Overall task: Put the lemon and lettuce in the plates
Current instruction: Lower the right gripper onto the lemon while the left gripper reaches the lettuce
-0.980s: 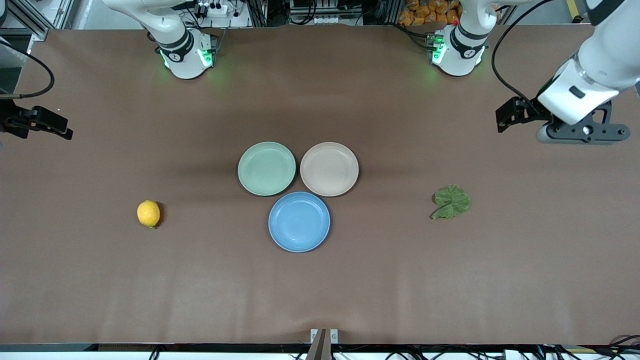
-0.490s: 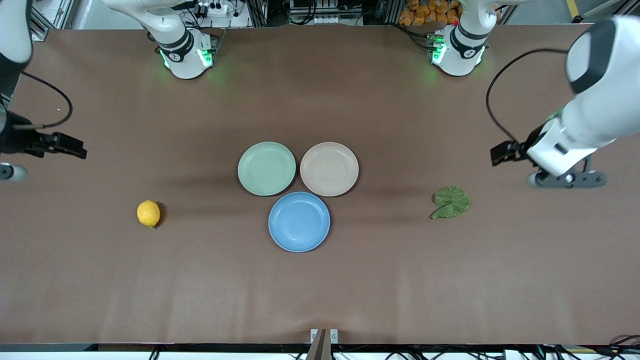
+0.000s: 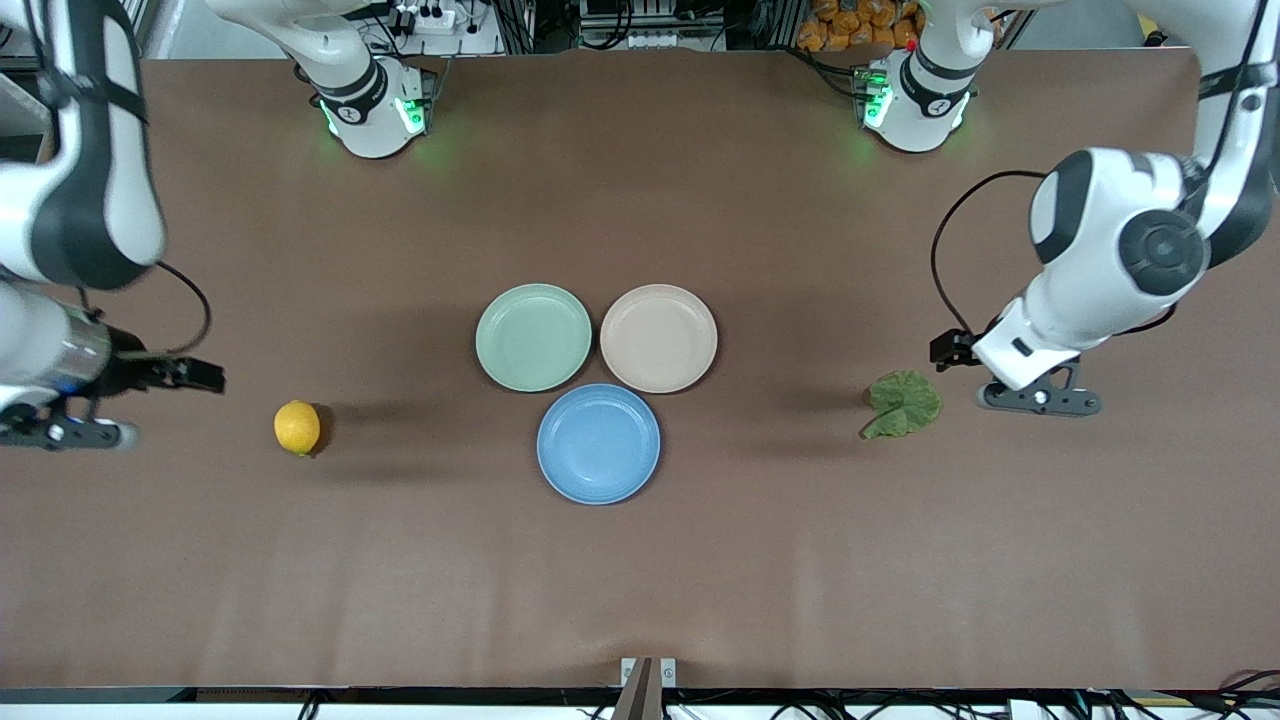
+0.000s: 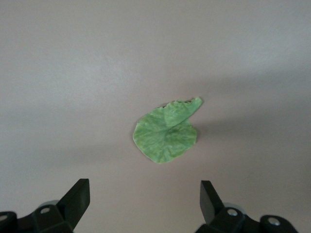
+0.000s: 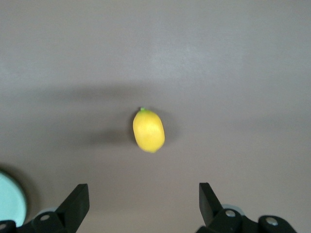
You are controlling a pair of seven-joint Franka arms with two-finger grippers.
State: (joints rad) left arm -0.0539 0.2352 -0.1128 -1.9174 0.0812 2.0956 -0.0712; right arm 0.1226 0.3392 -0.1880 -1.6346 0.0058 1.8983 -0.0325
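Note:
The lemon (image 3: 297,427) lies on the brown table toward the right arm's end. The lettuce (image 3: 903,404) lies flat toward the left arm's end. The blue plate (image 3: 598,443) and the beige-pink plate (image 3: 658,337) sit empty at the table's middle. My left gripper (image 3: 948,348) is open and empty, well above the table just beside the lettuce. In the left wrist view the lettuce (image 4: 166,134) lies ahead of the open left gripper (image 4: 145,199). My right gripper (image 3: 195,376) is open and empty, over the table beside the lemon. In the right wrist view the lemon (image 5: 148,130) lies ahead of the right gripper (image 5: 144,201).
A mint green plate (image 3: 533,336) sits empty, touching the beige-pink and blue plates; its rim shows in the right wrist view (image 5: 9,201). The arms' bases stand along the table's edge farthest from the front camera.
Both arms have swung in from the table's ends and come lower. The left gripper is now beside the lettuce and the right gripper beside the lemon. The objects have not moved.

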